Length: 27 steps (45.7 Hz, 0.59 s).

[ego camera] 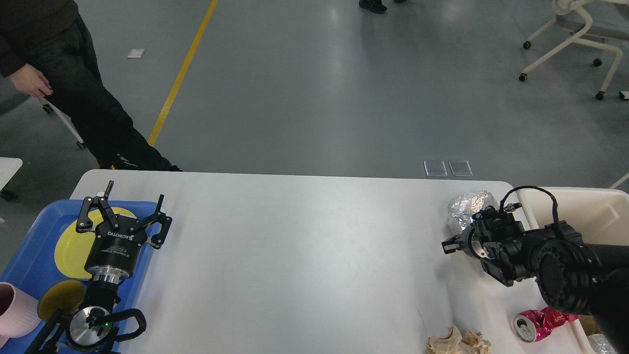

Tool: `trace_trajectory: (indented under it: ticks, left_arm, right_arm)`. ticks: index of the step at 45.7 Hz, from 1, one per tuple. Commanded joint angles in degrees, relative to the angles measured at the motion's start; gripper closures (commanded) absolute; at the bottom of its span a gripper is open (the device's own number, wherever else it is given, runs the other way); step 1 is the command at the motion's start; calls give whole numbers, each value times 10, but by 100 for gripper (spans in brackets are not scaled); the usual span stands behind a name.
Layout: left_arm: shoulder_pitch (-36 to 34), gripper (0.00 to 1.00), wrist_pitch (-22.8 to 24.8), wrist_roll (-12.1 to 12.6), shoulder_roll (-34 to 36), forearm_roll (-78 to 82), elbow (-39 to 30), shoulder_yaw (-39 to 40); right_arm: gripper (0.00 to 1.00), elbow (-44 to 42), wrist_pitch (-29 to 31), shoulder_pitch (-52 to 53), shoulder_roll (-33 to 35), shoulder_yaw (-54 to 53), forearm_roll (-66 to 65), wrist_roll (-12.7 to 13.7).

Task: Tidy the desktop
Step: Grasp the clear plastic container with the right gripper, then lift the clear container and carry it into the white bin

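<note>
Desktop fills the lower half of the frame, a wide matte white surface with rounded far corners, bare across its middle. At the lower left, the left gripper hangs over a blue tray, its two fingers spread wide apart with nothing between them; beneath it on the tray lies a yellow plate, with a smaller yellow dish nearer the bottom edge and a pink cup at the far left edge. At the right, the right gripper points toward the centre of the frame, seen large and dark, and I cannot tell whether its jaws are apart or together. Just behind it sits a crumpled ball of foil, beside a cream bin at the right edge. Along the lower right lie a crushed pink can and a wad of brown paper.
</note>
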State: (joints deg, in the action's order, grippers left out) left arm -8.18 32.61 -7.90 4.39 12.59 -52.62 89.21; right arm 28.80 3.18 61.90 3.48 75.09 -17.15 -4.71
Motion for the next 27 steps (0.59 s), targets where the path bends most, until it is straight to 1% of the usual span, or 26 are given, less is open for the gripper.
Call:
trace_trajectory:
  ticks: [1,6,15,19,21,23,25,27]
  left_arm:
    - [0,4,0,1,0,0,0,0]
    - [0,4,0,1,0,0,0,0]
    - [0,4,1,1,0,1,0,0]
    - [0,4,1,1,0,1,0,0]
    - [0,4,1,1,0,1,0,0]
    - [0,4,1,1,0,1,0,0]
    - [0,4,1,1,0,0,0,0]
    - [0,4,0,1,0,1,0,0]
  right_arm:
    - [100,56,38,71,19,0,48,1]
    - [100,103,99,150,34,-6,93,13]
    - [100,203,266,341,66,-9,175,36]
    - [100,256,319,427,82,2,207,39]
    - [100,290,332,466,87,6,220,44]
    - [100,329,337,507,95,11,229,54]
    - [100,367,336,543,107,17,233,69]
    - [100,418,333,584,122,19,238,91]
